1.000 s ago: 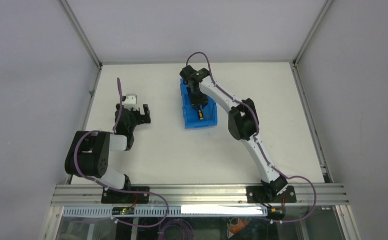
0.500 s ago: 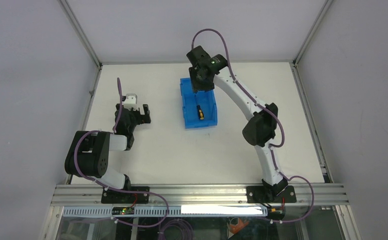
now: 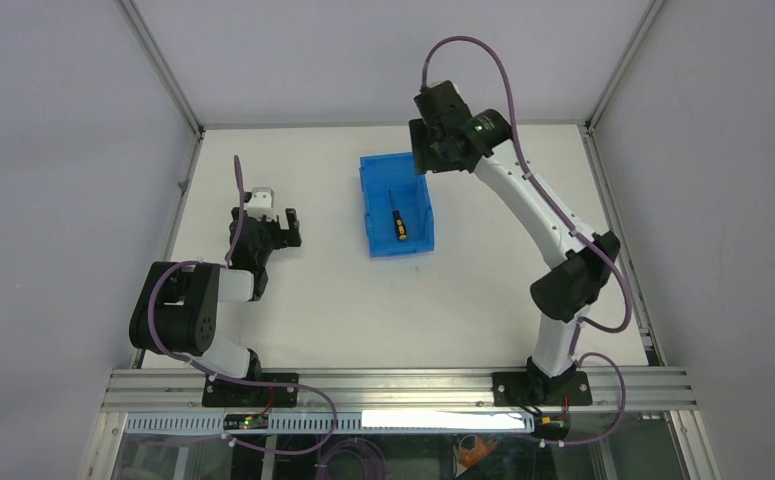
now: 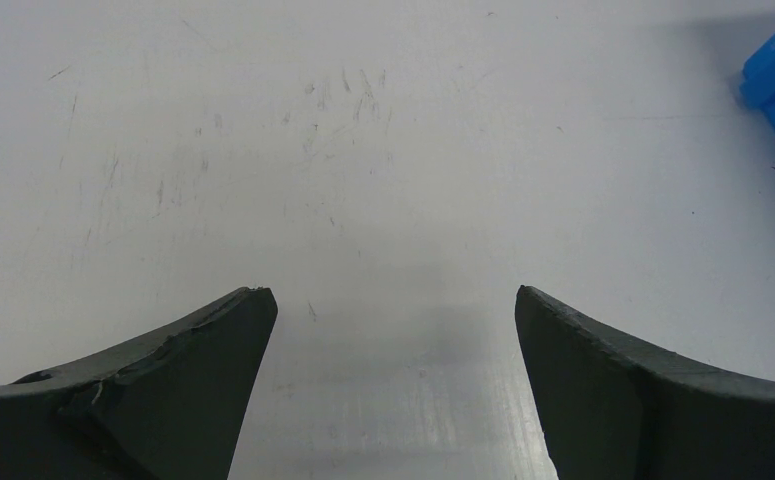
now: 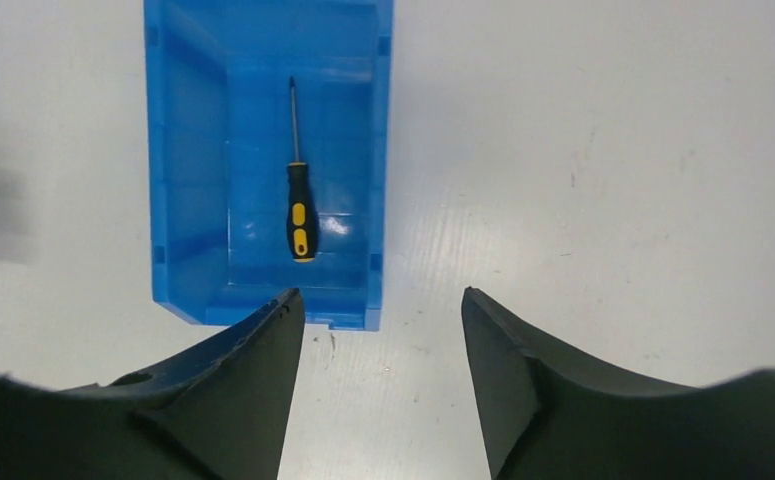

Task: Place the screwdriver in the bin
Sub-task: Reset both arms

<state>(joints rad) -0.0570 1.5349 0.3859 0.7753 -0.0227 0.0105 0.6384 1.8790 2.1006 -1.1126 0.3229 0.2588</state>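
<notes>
Compared with a second ago, the right gripper (image 5: 383, 300) is up out of the bin (image 3: 366, 215) and raised high above the worktop (image 3: 363, 310), its arm stretched taller; the screwdriver (image 3: 397, 222), which sat under that gripper then, now lies uncovered on the bin floor; the left arm has not shifted; the screwdriver rests flat along the bin's length, near the middle of the floor, with its yellow and black handle toward the near end, its thin shaft toward the far end, and nothing touching it; the right gripper is spread wide and holds nothing, and its wrist view looks down between the fingers onto the bin's near right corner and the white worktop beside it; the left gripper (image 4: 393, 295) is folded back well to the left of the bin, jaws also spread and empty over scuffed worktop, with only a blue corner of the bin showing at the upper right edge of its wrist view.
</notes>
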